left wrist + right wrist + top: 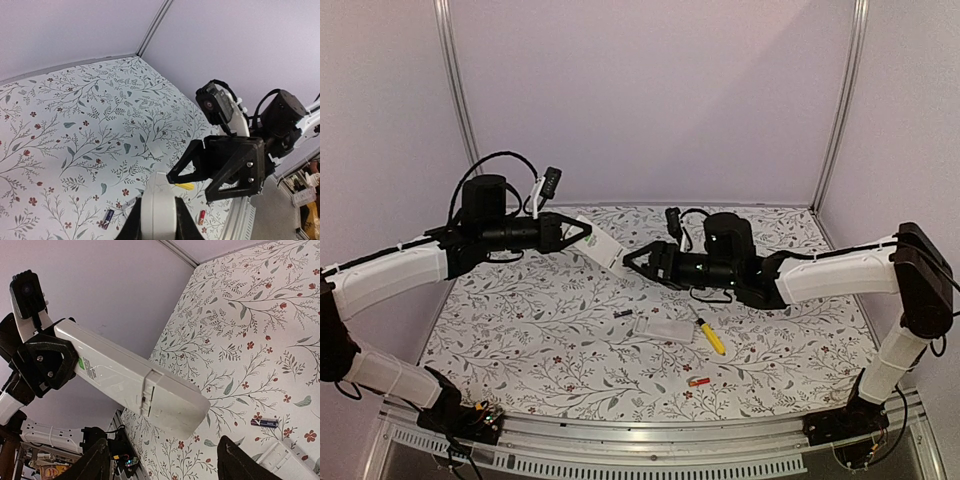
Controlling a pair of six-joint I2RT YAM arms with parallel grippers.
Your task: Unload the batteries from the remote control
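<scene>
Batteries: a small dark cylindrical battery [622, 314] lies on the table at the centre of the overhead view. A small red-orange cylindrical battery [698, 382] lies at lower centre-right, well apart from it. No other cells show.
Remote: the long white plastic remote control [603, 247] is held in the air just above centre, slanting down toward the right.
Left gripper: the left gripper [578, 234] is clamped on the remote's upper end.
Right gripper: the right gripper [632, 264] has its fingers apart and holds nothing. It faces the remote's free lower end, very near it.
Loose parts: a flat white battery cover [665, 328] lies just right of the dark cell. A yellow-handled screwdriver [712, 338] lies beside the cover.
Surface: the floral-patterned table [520, 330] carries all the loose pieces.
Compartment: the right wrist view shows a stepped seam partway along the remote. I cannot tell whether any cells sit inside.
Step in hand: probably reaching in for the cells not in view.
Doing it well: hold the remote firmly with its open side toward the free fingers. Pinch one cell across its width and lift it out endwise from its seat. Release it low over the table, away from the near edge.
</scene>
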